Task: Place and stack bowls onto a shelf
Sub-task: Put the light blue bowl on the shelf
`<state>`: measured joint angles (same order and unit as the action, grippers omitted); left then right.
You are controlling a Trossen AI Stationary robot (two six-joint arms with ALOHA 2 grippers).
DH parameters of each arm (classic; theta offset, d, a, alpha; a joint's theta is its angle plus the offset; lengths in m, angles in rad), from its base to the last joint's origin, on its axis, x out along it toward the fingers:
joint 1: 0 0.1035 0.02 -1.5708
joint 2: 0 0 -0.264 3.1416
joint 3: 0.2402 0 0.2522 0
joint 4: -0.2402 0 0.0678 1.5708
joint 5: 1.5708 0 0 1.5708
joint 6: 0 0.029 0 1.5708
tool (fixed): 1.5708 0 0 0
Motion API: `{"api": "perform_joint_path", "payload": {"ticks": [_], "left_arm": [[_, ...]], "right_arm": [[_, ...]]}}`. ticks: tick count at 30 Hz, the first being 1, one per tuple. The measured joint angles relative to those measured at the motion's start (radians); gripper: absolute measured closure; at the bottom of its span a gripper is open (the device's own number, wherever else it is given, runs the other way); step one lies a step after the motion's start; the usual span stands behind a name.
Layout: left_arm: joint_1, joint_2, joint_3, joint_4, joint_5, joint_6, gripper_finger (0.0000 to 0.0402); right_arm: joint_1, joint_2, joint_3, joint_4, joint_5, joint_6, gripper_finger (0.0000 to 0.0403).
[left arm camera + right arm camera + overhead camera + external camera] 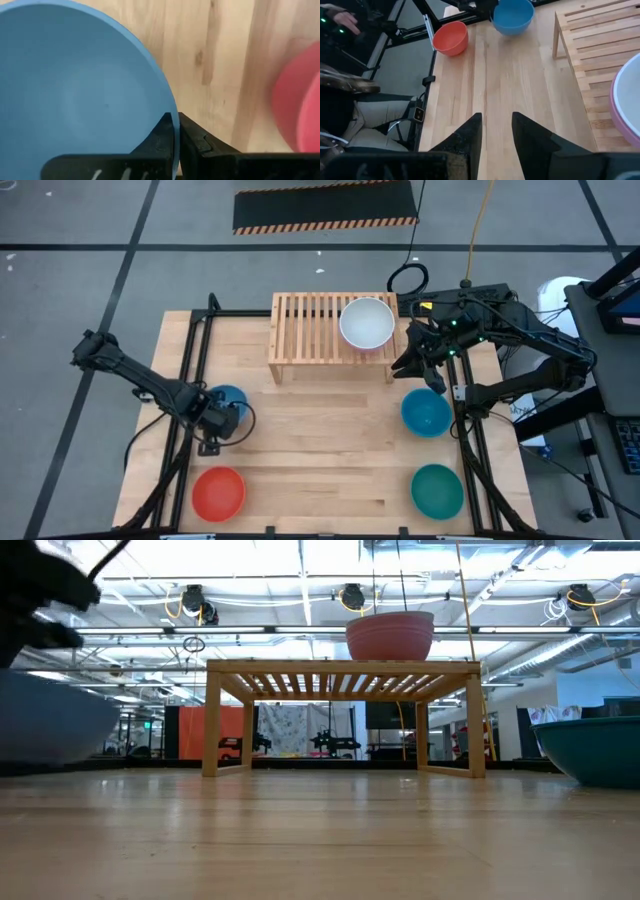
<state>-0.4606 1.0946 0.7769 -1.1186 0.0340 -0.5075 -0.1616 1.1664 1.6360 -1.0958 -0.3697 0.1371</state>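
At the left side of the surface [300, 440], the left pincer [222, 420] is clenched on the rim of a blue bowl [229, 402]; the left wrist view shows one finger inside the rim and the other outside, pinching the wall of this blue bowl [80, 85] between them. Its hollow holds nothing. Nearer the front edge on the same side sits the red bowl [219, 492], upright and also with nothing inside it; it appears as a blurred red shape [297, 100] beside the blue one in the left wrist view.

In the middle, at the back of the surface, stands the shelf [310, 330], a low light-wood rack with a slatted top. On its right half rests the white bowl [367, 323], nested inside the pink bowl [390, 637], whose pink wall shows in the low view above the shelf top [345, 667]. The left half of the slats carries no bowl.

To the right, the right pincer [408, 367] hangs just beside the shelf's right end, its fingers [470, 137] parted and grasping nothing. Below it on the surface sits the second blue bowl [426, 412], and nearer the front edge the teal bowl [437, 490]; each is upright with a bare hollow.
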Motion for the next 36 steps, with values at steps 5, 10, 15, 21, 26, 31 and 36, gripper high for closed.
{"api": "perform_joint_path", "payload": {"ticks": [5, 10, 15, 21, 26, 31, 36], "left_arm": [[0.0, 0.0, 0.126, -0.138, -0.08, 0.018, 0.0394], [0.001, 0.0, 0.269, -0.31, -0.158, 0.016, 0.0394], [0.004, 0.0, 0.423, -0.415, -0.231, 0.049, 0.0394], [0.088, -0.001, 0.586, -0.453, -0.29, 0.168, 0.0394], [0.218, 0.041, 0.683, -0.452, -0.305, 0.353, 0.0394], [0.356, 0.132, 0.772, -0.453, -0.301, 0.562, 0.0394], [0.48, 0.257, 0.886, -0.452, -0.267, 0.737, 0.0394]], "right_arm": [[0.0, 0.0, 0.0, 0.0, 0.0, -0.024, 0.0301], [0.0, -0.001, 0.0, 0.0, 0.0, -0.026, 0.0301], [0.0, -0.007, 0.0, 0.0, 0.0, -0.026, 0.0301], [0.0, -0.015, 0.0, 0.009, 0.0, -0.026, 0.0301], [0.0, -0.019, 0.0, 0.008, 0.001, -0.027, 0.0301], [0.0, -0.019, 0.0, 0.008, 0.001, -0.027, 0.0301], [0.0, -0.019, 0.0, 0.008, 0.001, -0.027, 0.0301]]}}
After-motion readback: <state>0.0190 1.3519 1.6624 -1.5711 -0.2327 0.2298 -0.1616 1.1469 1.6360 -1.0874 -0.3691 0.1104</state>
